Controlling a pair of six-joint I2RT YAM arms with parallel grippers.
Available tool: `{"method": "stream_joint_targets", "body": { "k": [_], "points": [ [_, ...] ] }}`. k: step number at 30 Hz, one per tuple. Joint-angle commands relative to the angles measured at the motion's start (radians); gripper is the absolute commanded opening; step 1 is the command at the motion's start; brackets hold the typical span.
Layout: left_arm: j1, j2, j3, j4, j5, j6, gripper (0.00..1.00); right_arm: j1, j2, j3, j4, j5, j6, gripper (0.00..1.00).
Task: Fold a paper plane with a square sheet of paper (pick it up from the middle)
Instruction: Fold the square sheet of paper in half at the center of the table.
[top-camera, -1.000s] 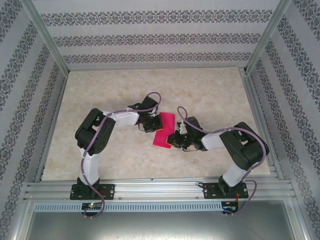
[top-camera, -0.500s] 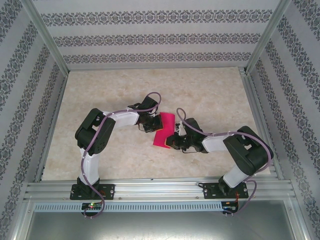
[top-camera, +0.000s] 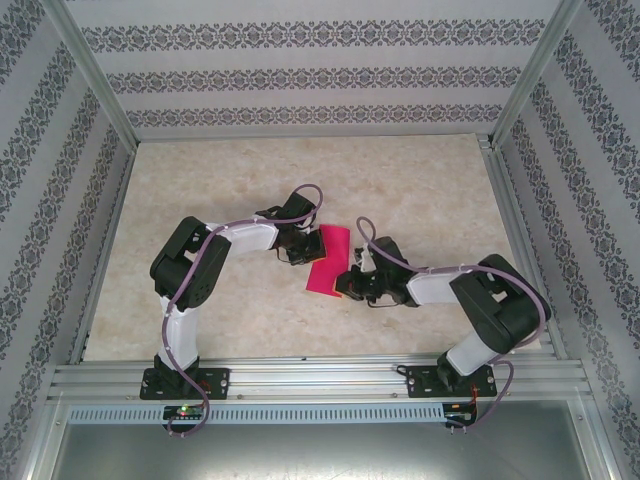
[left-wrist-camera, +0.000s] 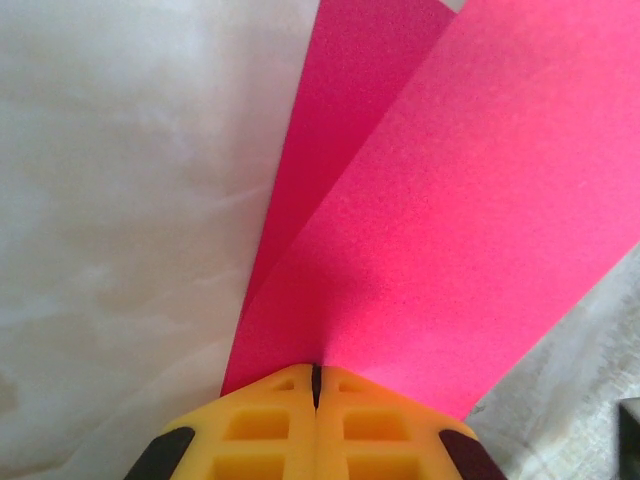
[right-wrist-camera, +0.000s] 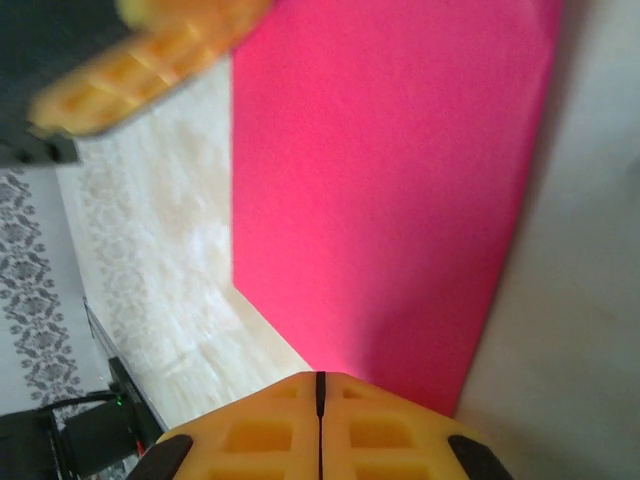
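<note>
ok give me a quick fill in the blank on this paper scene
1. The paper sits ___ the left gripper and the right gripper.
2. Both grippers are ___ on the paper's edge.
3. In the left wrist view the paper fans out from the gripper in ___ layers.

Missing words: between; shut; two
</note>
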Motion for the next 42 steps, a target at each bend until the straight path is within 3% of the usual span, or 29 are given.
{"method": "stream_joint_targets", "body": {
  "k": [1, 10, 21, 31, 42],
  "points": [
    [-0.015, 0.045, -0.015, -0.097, -0.046, 0.031, 0.00, -0.053, -0.043, 0.075, -0.043, 0.019, -0.047, 0.06],
    [-0.015, 0.051, -0.009, -0.098, -0.041, 0.030, 0.00, -0.098, 0.093, 0.216, -0.088, 0.028, -0.109, 0.07],
    [-0.015, 0.057, -0.004, -0.104, -0.042, 0.031, 0.00, -0.108, 0.221, 0.181, -0.062, 0.086, -0.126, 0.07],
    [-0.015, 0.055, -0.006, -0.112, -0.046, 0.037, 0.00, -0.138, 0.099, 0.235, -0.092, 0.023, -0.108, 0.09],
    [-0.015, 0.055, -0.001, -0.123, -0.052, 0.045, 0.00, -0.163, 0.235, 0.306, -0.115, 0.034, -0.156, 0.07]
  ]
}}
